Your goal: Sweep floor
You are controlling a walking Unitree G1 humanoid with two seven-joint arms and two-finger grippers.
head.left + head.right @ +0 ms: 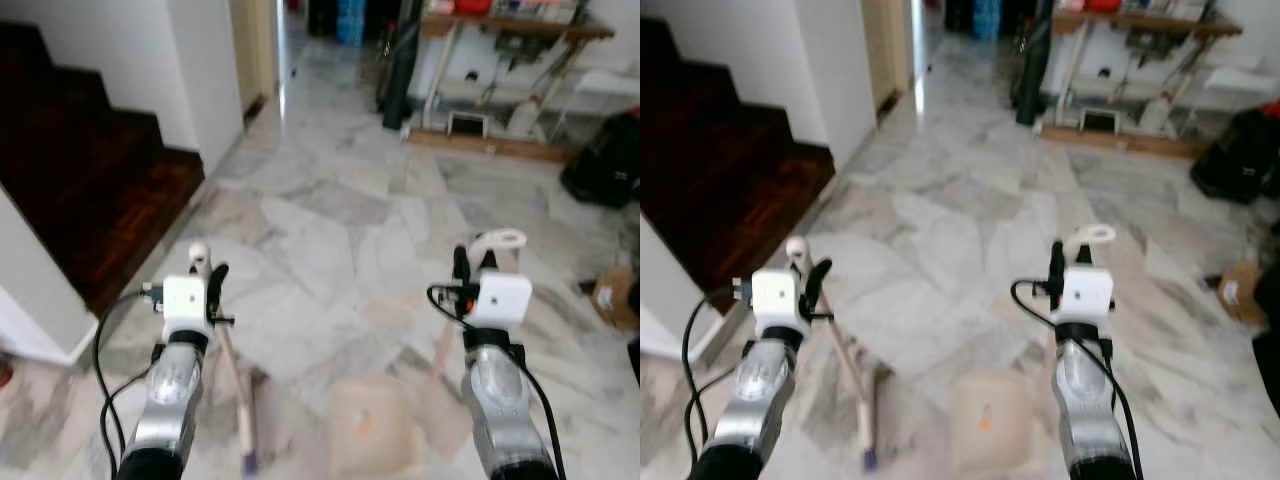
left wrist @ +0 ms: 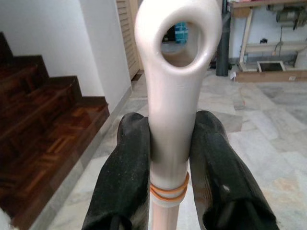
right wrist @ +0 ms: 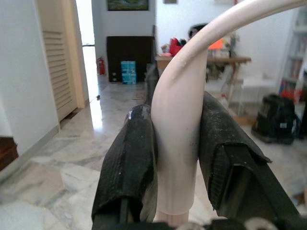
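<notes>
Cream broom handle (image 2: pixel 171 110), ring-topped, is standing tilted over marble floor (image 1: pixel 330 230); cream dustpan (image 1: pixel 372 425), loop-handled, is resting on it.

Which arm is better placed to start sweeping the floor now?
Probably left. The left gripper is shut on the broom handle. The right gripper holds the dustpan handle.

Two grippers (image 1: pixel 208 275) (image 1: pixel 473 262), one broom (image 1: pixel 236 390), one dustpan (image 1: pixel 370 425), one staircase (image 1: pixel 80 170), one cardboard box (image 1: pixel 612 295).
</notes>
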